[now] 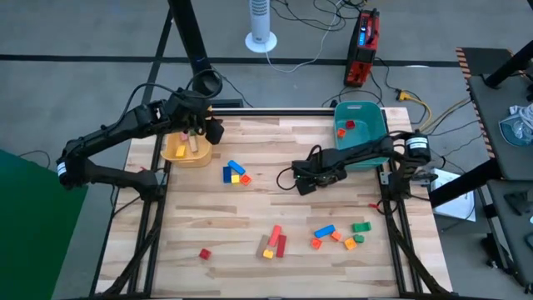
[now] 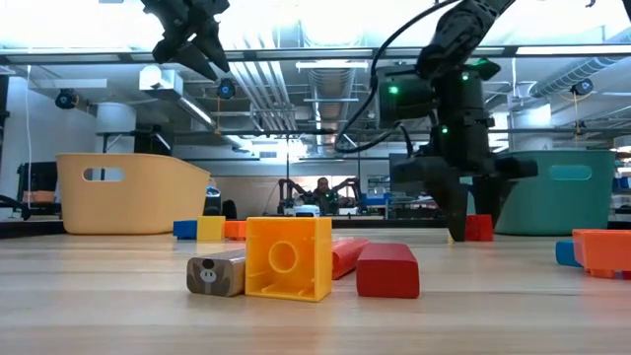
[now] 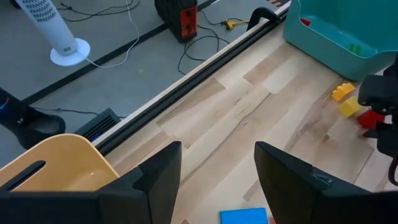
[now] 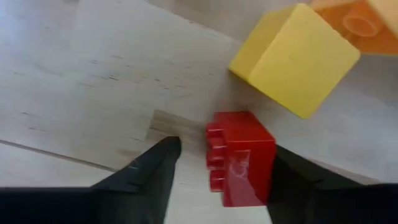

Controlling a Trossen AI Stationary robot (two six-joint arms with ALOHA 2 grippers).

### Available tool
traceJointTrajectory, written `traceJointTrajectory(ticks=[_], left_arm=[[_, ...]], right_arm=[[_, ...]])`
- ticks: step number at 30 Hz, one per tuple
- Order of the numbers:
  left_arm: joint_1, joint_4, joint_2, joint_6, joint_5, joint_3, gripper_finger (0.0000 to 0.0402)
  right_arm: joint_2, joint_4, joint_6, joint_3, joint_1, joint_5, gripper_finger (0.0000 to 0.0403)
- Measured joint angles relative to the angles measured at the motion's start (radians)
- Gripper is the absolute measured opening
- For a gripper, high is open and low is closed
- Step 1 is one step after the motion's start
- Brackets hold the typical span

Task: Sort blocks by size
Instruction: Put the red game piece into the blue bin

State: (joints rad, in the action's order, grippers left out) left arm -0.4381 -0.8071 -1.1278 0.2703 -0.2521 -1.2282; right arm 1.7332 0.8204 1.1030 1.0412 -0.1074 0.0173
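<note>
The small red block lies on the table near its middle, a little toward the right edge, and it is short and squat, so no long axis governs the grip; its studded face is turned sideways toward one finger rather than upward; a yellow cube sits just beside it on the far side from the wrist, with an orange block beyond that; the right gripper is down at the table with its fingers spread to either side of the red block, one seemingly close against it and the other a small gap away, so it grips nothing yet; the block sits straight between the fingers, so the coming move seems to need only a squeeze and a lift clear of the yellow cube; the teal bin at the back right corner is the nearer bin to this arm; the left gripper hangs above the yellow bin at the back left corner, fingers apart and empty, well apart from the red block
</note>
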Motion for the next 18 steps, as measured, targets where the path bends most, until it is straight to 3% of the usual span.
traceJointTrajectory(ticks=[6,13,15,18], left_arm=[[0.000,0.000,0.000,0.000,0.000,0.000,0.0190],[0.000,0.000,0.000,0.002,0.000,0.000,0.0190],[0.000,0.001,0.000,0.007,0.000,0.000,0.0190],[0.000,0.004,0.000,0.012,0.000,0.000,0.0190]], right_arm=[[-0.019,-0.023,-0.001,0.008,0.000,0.005,0.0086],[-0.123,0.020,-0.030,0.090,-0.002,-0.043,0.0083],[-0.172,0.110,-0.063,0.146,-0.024,-0.002,0.0083],[-0.234,0.291,-0.147,0.234,-0.113,0.148,0.0083]])
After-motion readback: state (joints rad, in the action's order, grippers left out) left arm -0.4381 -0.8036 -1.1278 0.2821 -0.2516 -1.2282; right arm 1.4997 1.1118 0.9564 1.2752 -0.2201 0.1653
